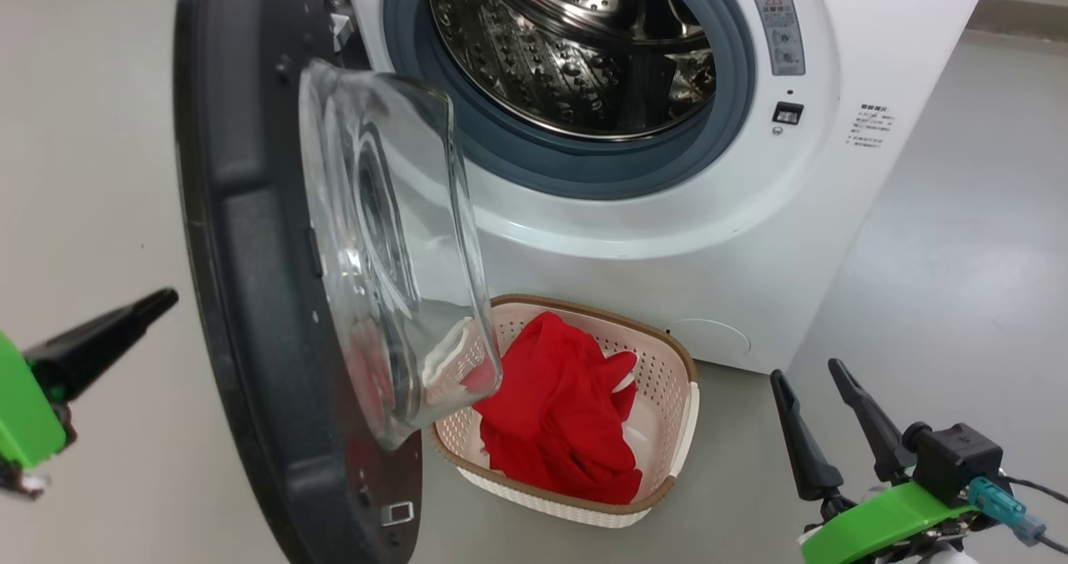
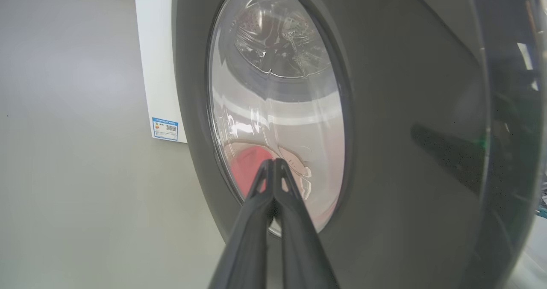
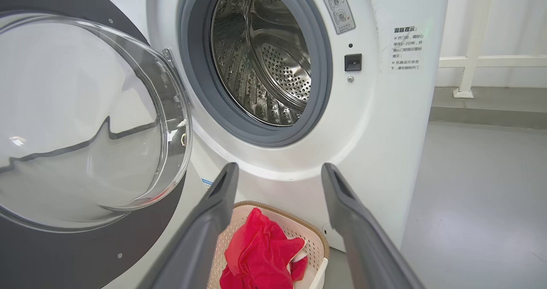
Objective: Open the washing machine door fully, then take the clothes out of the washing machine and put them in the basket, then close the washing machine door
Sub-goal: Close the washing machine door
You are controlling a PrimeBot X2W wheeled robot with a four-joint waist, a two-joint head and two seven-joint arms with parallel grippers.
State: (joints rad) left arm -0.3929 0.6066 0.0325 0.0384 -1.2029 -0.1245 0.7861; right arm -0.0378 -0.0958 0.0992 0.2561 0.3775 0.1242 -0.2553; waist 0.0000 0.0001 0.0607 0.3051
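The washing machine (image 1: 717, 239) (image 3: 384, 131) stands white with its steel drum (image 1: 576, 47) (image 3: 260, 58) showing no clothes. Its door (image 1: 250, 297) (image 3: 85, 122) (image 2: 406, 131) hangs swung out to the left, black rim and clear glass bowl (image 1: 392, 239). The red clothes (image 1: 559, 405) (image 3: 256, 255) lie in the cream basket (image 1: 676, 380) (image 3: 316, 248) on the floor below the opening. My left gripper (image 2: 273, 160) (image 1: 163, 299) is shut, its tips close to the door's outer face, holding nothing. My right gripper (image 1: 805, 372) (image 3: 277, 169) is open, low at the right, apart from the basket.
Grey floor (image 1: 959, 255) spreads to the right of the washer and to the left of the door. A white rail (image 3: 474, 45) stands against the wall behind the washer. A blue sticker (image 2: 165, 128) sits on the washer's side.
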